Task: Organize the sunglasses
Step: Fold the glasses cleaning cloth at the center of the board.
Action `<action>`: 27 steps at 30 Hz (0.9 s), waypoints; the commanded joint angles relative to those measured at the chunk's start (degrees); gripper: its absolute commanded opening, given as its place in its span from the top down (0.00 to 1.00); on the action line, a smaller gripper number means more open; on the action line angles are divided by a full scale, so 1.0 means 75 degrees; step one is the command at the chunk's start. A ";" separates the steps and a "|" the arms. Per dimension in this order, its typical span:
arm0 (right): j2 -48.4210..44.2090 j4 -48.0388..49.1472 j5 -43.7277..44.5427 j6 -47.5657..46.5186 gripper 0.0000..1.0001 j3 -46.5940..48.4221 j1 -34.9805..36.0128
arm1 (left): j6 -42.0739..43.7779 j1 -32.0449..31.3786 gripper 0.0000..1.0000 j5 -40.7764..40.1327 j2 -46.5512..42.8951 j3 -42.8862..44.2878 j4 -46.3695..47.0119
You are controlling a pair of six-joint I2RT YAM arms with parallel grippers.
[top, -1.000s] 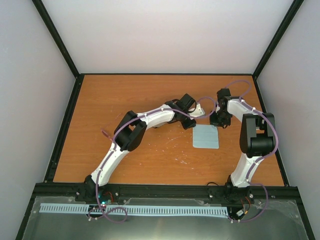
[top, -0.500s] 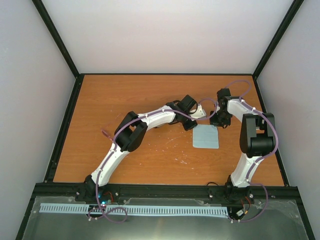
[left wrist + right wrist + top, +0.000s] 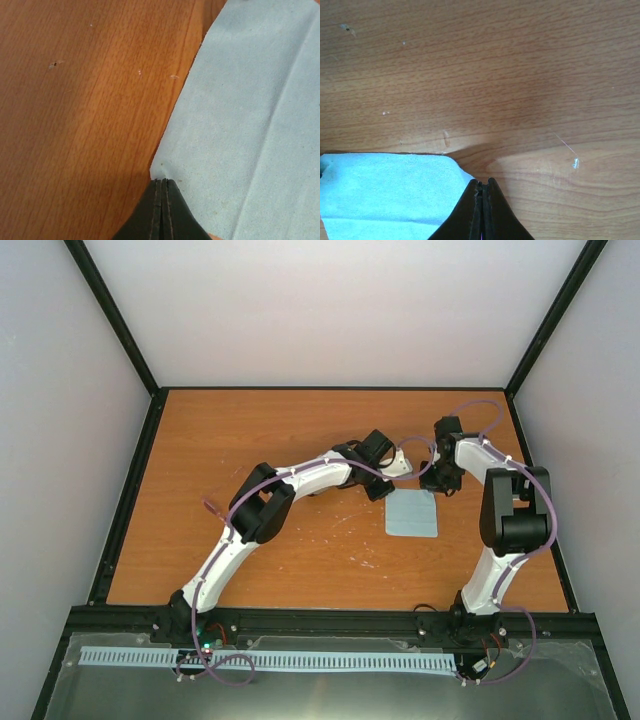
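The pale blue cloth (image 3: 412,514) lies flat on the table, right of centre. My left gripper (image 3: 388,487) is shut on its far left corner; the left wrist view shows the closed jaws (image 3: 161,181) pinching the cloth (image 3: 250,100). My right gripper (image 3: 437,486) is shut at its far right corner; the right wrist view shows the closed jaws (image 3: 483,184) at the tip of the cloth (image 3: 385,190). The sunglasses (image 3: 212,508), a thin reddish shape, lie on the table left of my left arm's elbow. The tan case is out of view.
The orange wooden table (image 3: 250,430) is framed by black rails and grey walls. My left arm (image 3: 300,480) stretches across the table's middle. My right arm (image 3: 505,510) stands along the right side.
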 commanded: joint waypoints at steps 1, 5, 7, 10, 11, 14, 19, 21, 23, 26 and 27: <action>-0.0423 0.0170 -0.0023 -0.0051 0.97 -0.0102 -0.0011 | 0.0063 0.0004 1.00 -0.0265 -0.0165 0.0265 -0.0376; -0.0574 0.0195 -0.0054 -0.0023 0.97 -0.0138 -0.0011 | 0.0028 0.0003 1.00 -0.0268 -0.0330 0.0257 -0.0360; -0.0610 0.0207 -0.0043 -0.0030 0.97 -0.0141 -0.0011 | 0.0053 0.0009 1.00 -0.0342 -0.0383 0.0256 -0.0329; -0.0631 0.0207 -0.0045 -0.0043 0.97 -0.0139 -0.0022 | 0.0084 0.0057 0.99 -0.0404 -0.0443 0.0289 -0.0290; -0.0634 0.0207 -0.0060 -0.0049 0.97 -0.0141 -0.0022 | 0.0085 0.0070 1.00 -0.0431 -0.0458 0.0322 -0.0288; -0.0634 0.0278 -0.0127 -0.0044 0.97 -0.0206 -0.0025 | 0.0109 0.0112 1.00 -0.0480 -0.0539 0.0370 -0.0266; -0.0587 0.0391 -0.0242 0.0029 0.97 -0.0271 -0.0034 | 0.0079 0.0166 1.00 -0.0419 -0.0783 0.0504 -0.0253; -0.0589 0.0412 -0.0261 0.0054 0.97 -0.0254 -0.0034 | 0.0038 0.0168 1.00 -0.0316 -0.0894 0.0544 -0.0261; -0.0565 0.0438 -0.0255 0.0044 0.97 -0.0226 -0.0046 | -0.0015 0.0164 1.00 -0.0217 -0.0986 0.0539 -0.0264; -0.0366 0.0407 -0.0303 -0.0032 0.91 -0.0126 -0.0046 | -0.0015 0.0155 1.00 -0.0168 -0.0987 0.0496 -0.0269; -0.0229 0.0348 -0.0301 -0.0057 0.80 -0.0056 -0.0046 | -0.0008 0.0164 1.00 -0.0158 -0.0954 0.0490 -0.0274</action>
